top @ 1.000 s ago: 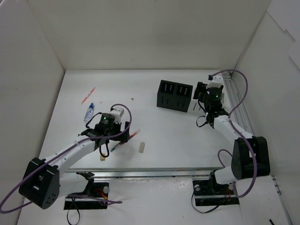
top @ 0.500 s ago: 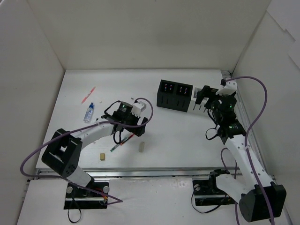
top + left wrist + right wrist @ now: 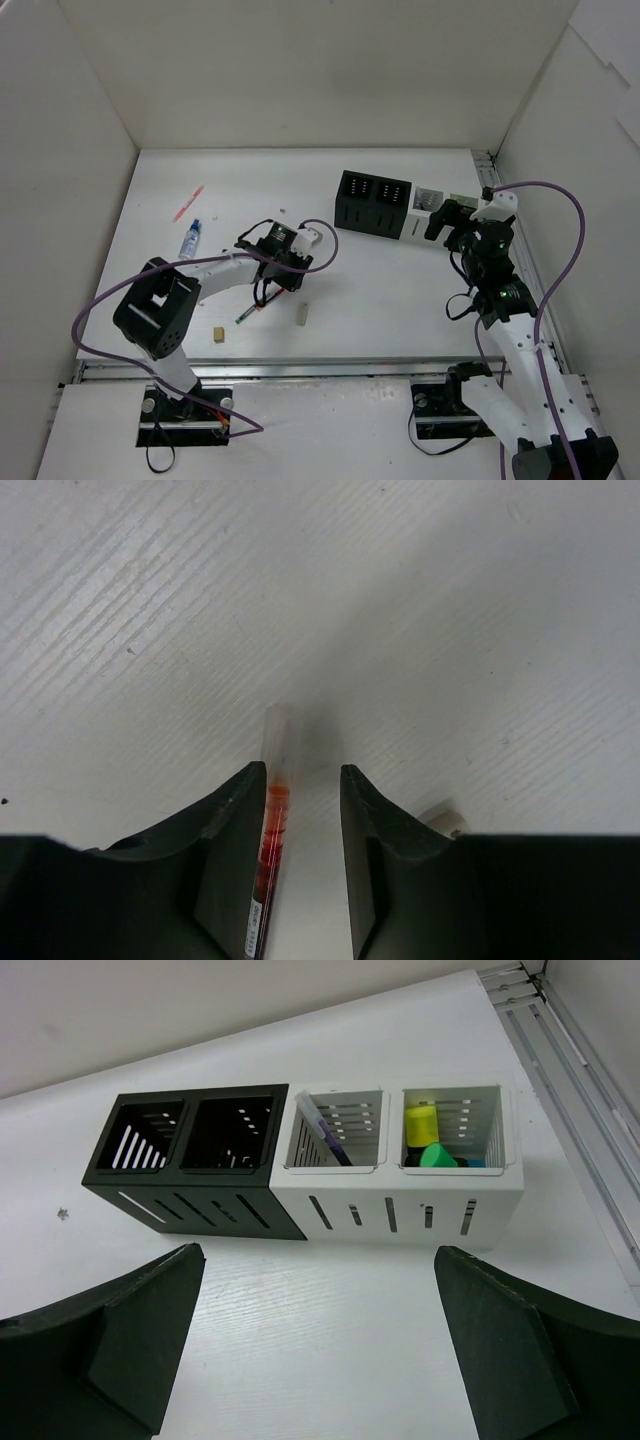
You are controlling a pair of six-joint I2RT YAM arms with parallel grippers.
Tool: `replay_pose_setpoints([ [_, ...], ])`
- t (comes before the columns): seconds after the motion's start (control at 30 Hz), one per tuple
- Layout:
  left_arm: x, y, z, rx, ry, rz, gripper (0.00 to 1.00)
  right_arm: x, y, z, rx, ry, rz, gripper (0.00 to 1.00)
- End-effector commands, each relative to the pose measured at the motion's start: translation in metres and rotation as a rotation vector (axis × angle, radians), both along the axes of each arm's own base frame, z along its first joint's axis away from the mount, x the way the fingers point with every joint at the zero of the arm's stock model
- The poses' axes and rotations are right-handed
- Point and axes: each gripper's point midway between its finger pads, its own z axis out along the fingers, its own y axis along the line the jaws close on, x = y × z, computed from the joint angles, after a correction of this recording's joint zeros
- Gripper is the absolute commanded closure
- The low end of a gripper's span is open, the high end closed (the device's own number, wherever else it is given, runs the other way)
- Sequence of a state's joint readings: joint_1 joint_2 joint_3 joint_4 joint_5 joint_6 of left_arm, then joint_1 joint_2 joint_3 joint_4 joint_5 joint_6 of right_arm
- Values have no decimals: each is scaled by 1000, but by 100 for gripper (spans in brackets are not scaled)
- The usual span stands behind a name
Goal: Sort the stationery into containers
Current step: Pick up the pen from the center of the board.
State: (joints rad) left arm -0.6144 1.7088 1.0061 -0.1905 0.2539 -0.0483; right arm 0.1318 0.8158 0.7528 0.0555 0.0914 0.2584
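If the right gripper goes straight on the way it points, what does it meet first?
Likely the back wall, above the containers; depth is unclear.

A robotics lab cell is suggested: a white table (image 3: pixel 380 290) enclosed by plain panels (image 3: pixel 300 70), arm bases (image 3: pixel 185 408) clamped at six o'clock.

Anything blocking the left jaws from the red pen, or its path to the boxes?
Nothing visible. The red pen lies between the left gripper's open jaws, and only bare table separates it from the containers.
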Motion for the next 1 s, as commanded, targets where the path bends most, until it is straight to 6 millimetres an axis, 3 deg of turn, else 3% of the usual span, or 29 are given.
replay_pose_setpoints([
  [0.0,11,-3,10,13,-37,14,69,-1,-11,13,1,-54,-62,2],
  [0.13,8,2,0,47,-3,25,75,-1,-12,14,0,-55,-67,2],
  [0.3,7,5,-3,64,8,38,91,-3,-12,16,4,-66,-67,2],
  [0.37,9,3,4,62,-19,41,100,-4,-11,20,6,-78,-56,2],
  [0.5,21,-3,30,22,-87,46,100,-6,6,20,13,-75,41,2],
  [0.6,33,-13,67,-47,-163,56,100,-8,32,30,23,-108,195,2],
  [0.67,35,-26,105,-151,-232,22,100,-9,44,33,38,-126,262,2],
  [0.8,16,-53,181,-411,-324,-83,100,-14,83,31,70,-114,496,2],
  [0.97,6,-54,245,-609,-462,-70,100,-33,131,29,46,-154,741,2],
])
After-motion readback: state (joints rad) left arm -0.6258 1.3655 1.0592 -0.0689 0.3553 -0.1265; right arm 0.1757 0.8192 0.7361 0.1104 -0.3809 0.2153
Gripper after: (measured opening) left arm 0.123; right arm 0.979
